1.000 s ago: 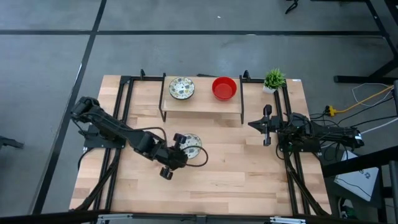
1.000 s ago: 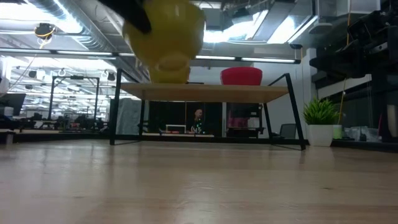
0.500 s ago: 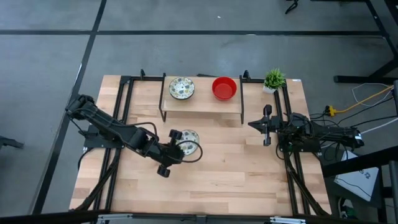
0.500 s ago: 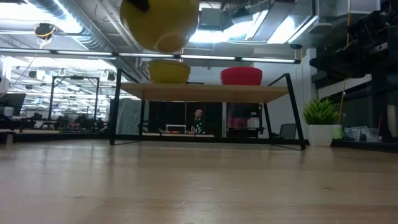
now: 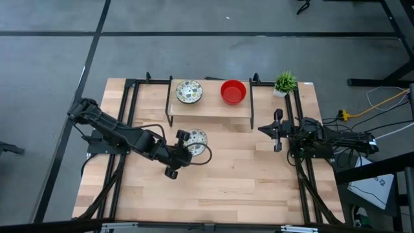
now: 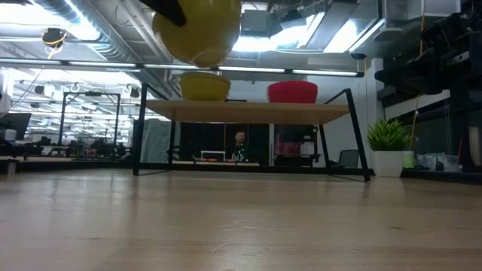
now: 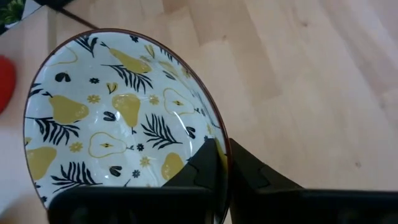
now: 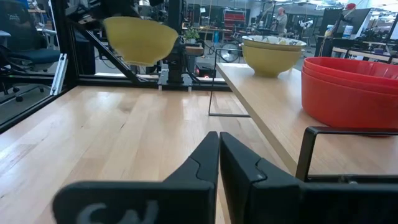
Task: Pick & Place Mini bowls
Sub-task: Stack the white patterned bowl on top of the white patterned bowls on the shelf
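The left gripper point(image 5: 183, 145) is holding 1 patterned bowl point(image 5: 196, 143) lifted above the middle of the surface point(image 5: 246, 181), its fingers pinched shut on the bowl's rim. The left wrist view is showing what the other views are not: the bowl's cream inside with yellow pears and dark leaves, and 1 finger point(image 7: 205, 163) sitting inside the rim with the other outside it. The low view is showing only the bowl's yellow underside, hanging clear of the surface and higher than the shelf point(image 6: 248, 111).

The high view is showing the shelf standing near the far edge of the surface, carrying a second patterned bowl point(image 5: 189, 92) toward its left end and a stack of red bowls point(image 5: 233, 91) toward its right end. How many red bowls are in the stack is not clear from above; the right wrist view is showing at least 2 rims nested. A small potted plant point(image 5: 284, 82) is standing at the far right corner.

The right gripper point(image 5: 277, 131) is waiting near the right edge, fingers closed and holding nothing.
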